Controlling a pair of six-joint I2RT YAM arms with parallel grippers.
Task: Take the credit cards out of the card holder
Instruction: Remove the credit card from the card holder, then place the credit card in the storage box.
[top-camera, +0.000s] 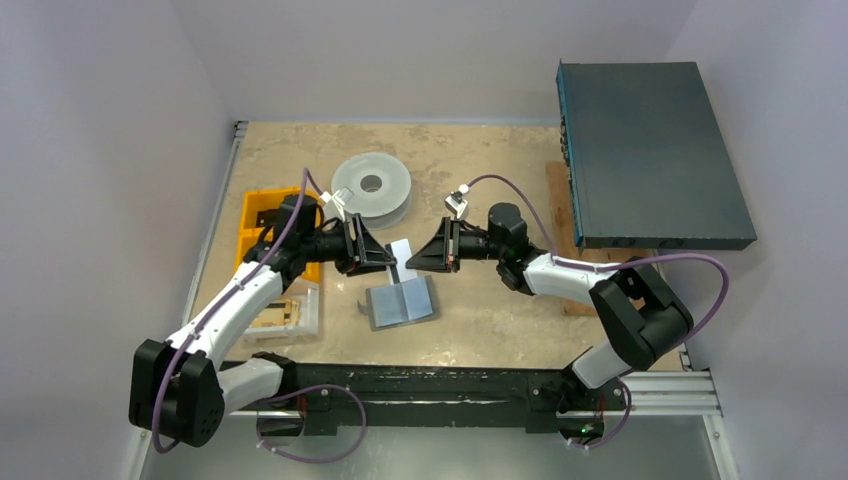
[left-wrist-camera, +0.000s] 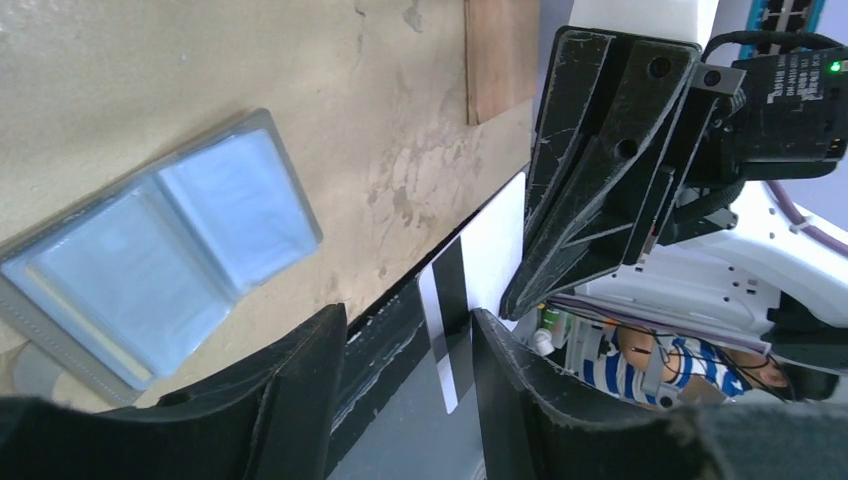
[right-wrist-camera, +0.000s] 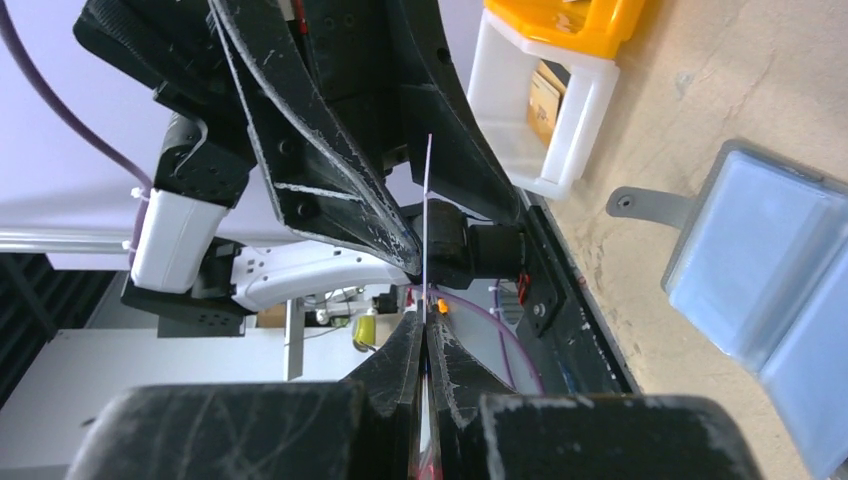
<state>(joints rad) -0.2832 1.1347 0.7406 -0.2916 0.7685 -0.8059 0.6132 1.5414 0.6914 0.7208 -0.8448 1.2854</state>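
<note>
The card holder (top-camera: 402, 302) lies opened flat on the table (top-camera: 480, 160), centre-near, between the two arms and just nearer the bases than their tips. Its clear pockets face up, prob. so the contents can be reached from above. Whether more cards sit inside can't be told; the windows read pale blue only. One card (left-wrist-camera: 492, 255), white w/ a dark stripe, is up off the table just beyond the holder's far edge. The right gripper (right-wrist-camera: 424, 345) has its fingers pressed together on it, and the right wrist view shows the card edge-on as a thin line running out of the pinch. The left gripper (left-wrist-camera: 408, 325) faces it from the opp. side, fingers apart, straddling the card w/o clamping. That looks like a hand-over pose, though which way it goes can't be said. In the top view the holder's long axis runs approx. left-right, slightly tilted, w/ the fold crossing it far-to-near. Its snap tab (right-wrist-camera: 640, 205) sticks out toward the left arm's side. The card's long axis runs roughly far-to-near.
</note>
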